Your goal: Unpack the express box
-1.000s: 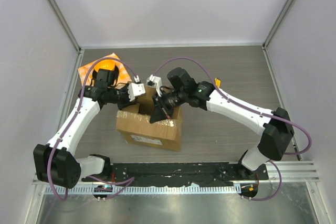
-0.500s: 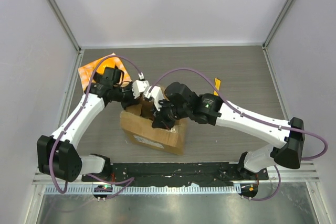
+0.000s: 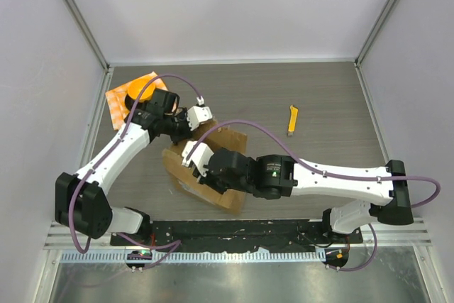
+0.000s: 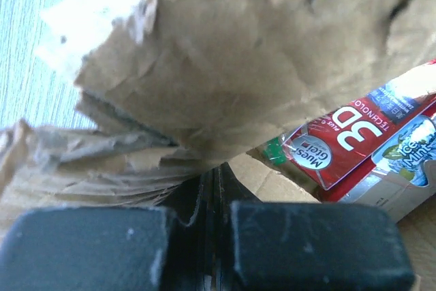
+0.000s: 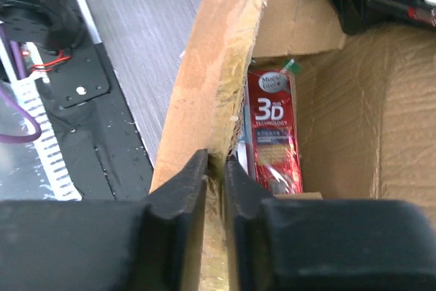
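Observation:
The express box (image 3: 225, 138) is a torn brown cardboard box, open at the top and tilted between my arms. My left gripper (image 3: 205, 122) is at its far edge; in the left wrist view it (image 4: 218, 180) is shut with its tips at a ragged cardboard flap (image 4: 204, 80). My right gripper (image 3: 190, 161) is at the near-left side; in the right wrist view it (image 5: 216, 168) is shut on the box's wall (image 5: 221, 59). A red foil packet marked "3D" (image 5: 274, 134) lies inside the box and also shows in the left wrist view (image 4: 354, 141).
A yellow utility knife (image 3: 292, 120) lies on the table to the right of the box. An orange checkered cloth (image 3: 122, 97) with a round orange object lies at the back left. The black base rail (image 3: 234, 230) runs along the near edge.
My right arm has moved a little toward the near side. The box has turned and shifted. My left gripper has moved a little right and back.

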Robot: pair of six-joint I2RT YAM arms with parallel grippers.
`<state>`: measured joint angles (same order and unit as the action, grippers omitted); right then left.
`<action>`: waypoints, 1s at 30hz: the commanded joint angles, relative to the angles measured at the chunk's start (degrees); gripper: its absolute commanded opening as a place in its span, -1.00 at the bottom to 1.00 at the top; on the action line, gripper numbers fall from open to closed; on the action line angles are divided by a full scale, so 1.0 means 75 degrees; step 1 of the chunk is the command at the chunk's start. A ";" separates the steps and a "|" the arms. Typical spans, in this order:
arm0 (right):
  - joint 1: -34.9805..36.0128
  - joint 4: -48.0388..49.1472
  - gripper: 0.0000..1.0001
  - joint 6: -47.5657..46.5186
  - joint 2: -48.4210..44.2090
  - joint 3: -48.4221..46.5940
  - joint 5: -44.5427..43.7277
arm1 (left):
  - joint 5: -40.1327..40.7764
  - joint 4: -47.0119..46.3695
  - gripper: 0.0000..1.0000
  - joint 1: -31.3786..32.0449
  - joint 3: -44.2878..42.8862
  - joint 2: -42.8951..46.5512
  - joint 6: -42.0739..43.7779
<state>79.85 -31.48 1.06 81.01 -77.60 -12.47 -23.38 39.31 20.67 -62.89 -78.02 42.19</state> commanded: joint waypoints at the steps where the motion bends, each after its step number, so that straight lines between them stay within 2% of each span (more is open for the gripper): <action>1: 0.0228 -0.0291 -0.43 -0.0106 -0.0547 0.0443 -0.0470 | 0.1243 -0.0554 -1.00 -0.0201 -0.0017 -0.0193 -0.0013; 2: 0.0158 -0.0244 -0.18 -0.0083 -0.0687 0.0538 -0.0389 | 0.1149 -0.0542 -1.00 -0.0178 0.0018 -0.0122 0.0011; 7: -0.1469 0.0505 0.10 0.0233 -0.1519 0.1426 0.1366 | 0.0856 -0.0437 -1.00 0.0022 0.0311 0.0335 0.0303; 11: -0.2477 0.1173 0.45 0.0468 -0.2328 0.2213 0.3180 | 0.0644 -0.0203 -1.00 0.0057 0.0440 0.0453 0.0666; 16: -0.3661 0.1783 0.49 0.0866 -0.2528 0.2952 0.4871 | 0.0410 -0.0179 -1.00 0.0057 0.0488 0.0594 0.0819; 30: -0.4295 0.2276 0.45 0.0819 -0.1825 0.3174 0.5670 | 0.0258 0.0091 -1.00 0.0057 0.0569 0.0828 0.1077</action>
<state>48.60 -18.46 6.61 67.26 -54.78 26.37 -21.10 38.85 21.52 -59.44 -73.49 48.93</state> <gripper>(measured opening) 0.732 0.011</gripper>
